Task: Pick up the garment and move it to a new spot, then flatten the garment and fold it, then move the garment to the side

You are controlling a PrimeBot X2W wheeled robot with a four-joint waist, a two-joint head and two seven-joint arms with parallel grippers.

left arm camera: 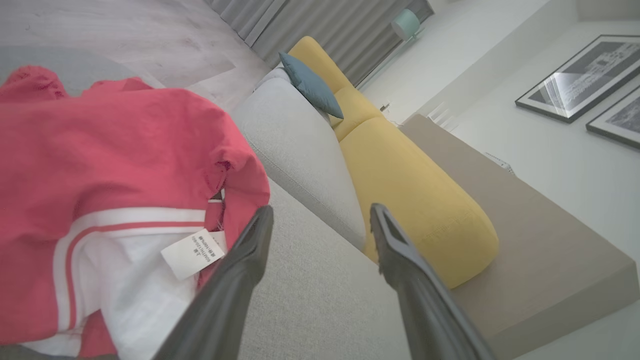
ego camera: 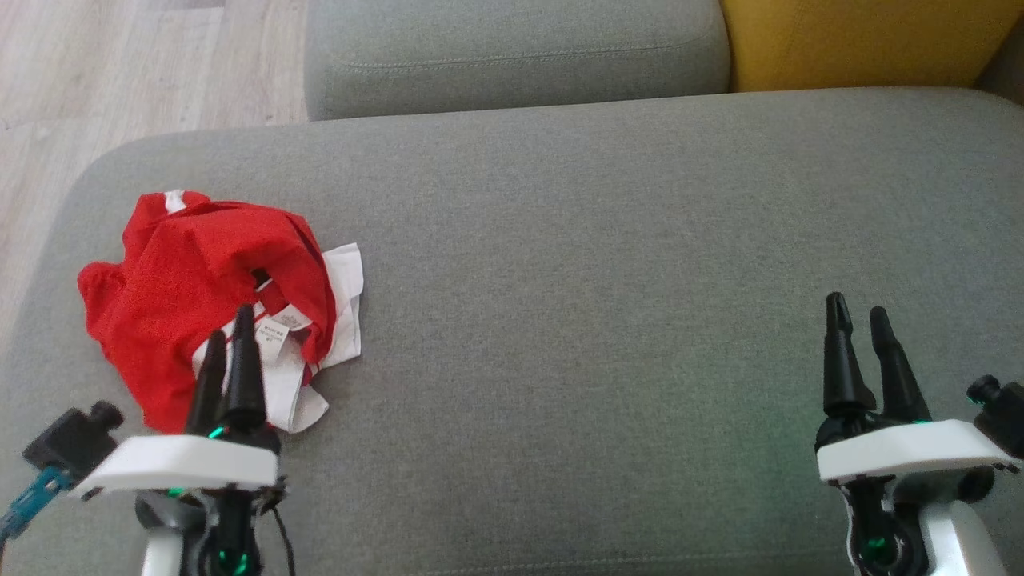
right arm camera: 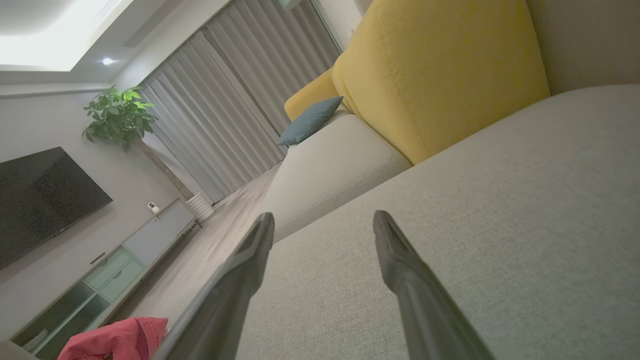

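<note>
We list, from near to far:

- Seat cushion [ego camera: 600, 320]: carries the garment and spans the scene from left to right.
- Garment [ego camera: 200, 304]: lies on the left part of the seat cushion, close to its left edge.
- Left gripper [ego camera: 230, 326]: near left, just before the garment, fingertips over the garment's near edge. We cannot tell whether they touch.
- Right gripper [ego camera: 857, 307]: near right, over the seat cushion, well apart from the garment.
- Second cushion [ego camera: 512, 48]: far middle, behind the seat cushion.
- Back cushion [ego camera: 864, 40]: far right, just beside the second cushion.
- Floor [ego camera: 120, 64]: far left, beyond both cushions.
</note>
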